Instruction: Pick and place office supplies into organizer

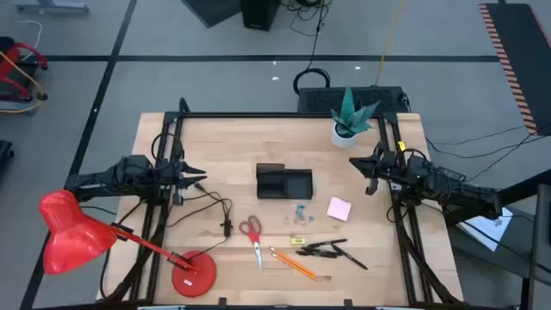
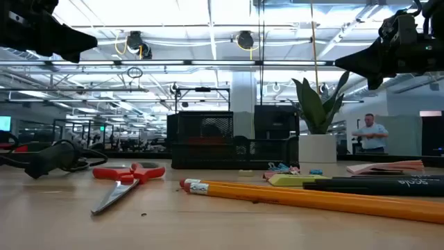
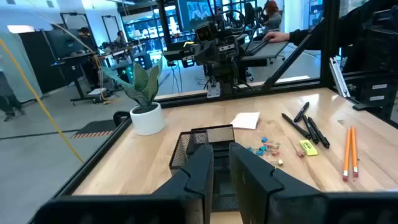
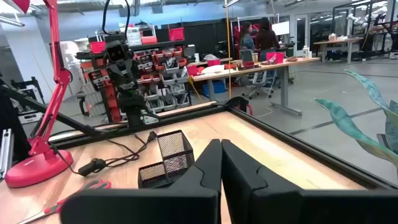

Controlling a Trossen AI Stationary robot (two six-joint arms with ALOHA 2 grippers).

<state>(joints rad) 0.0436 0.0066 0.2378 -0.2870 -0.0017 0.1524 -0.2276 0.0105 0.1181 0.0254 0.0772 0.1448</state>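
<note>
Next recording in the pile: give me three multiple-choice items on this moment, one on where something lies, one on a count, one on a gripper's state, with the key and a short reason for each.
1. Where does the pink sticky-note pad lie relative to the organizer?
A. Inside its low tray
B. On the table toward the right arm's side, apart from it
C. Under the red lamp

2. How many orange pencils lie on the table?
A. Two
B. Four
C. None

3. How does the right gripper stand?
A. Shut on the scissors
B. Wide open over the plant
C. Shut, holding nothing, raised at the table's right side

Key: 1 B, the high view shows bare wood between pad and organizer. 2 A, the left wrist view shows two pencils side by side. 3 C, the right wrist view shows the fingers pressed together with nothing between them.
</note>
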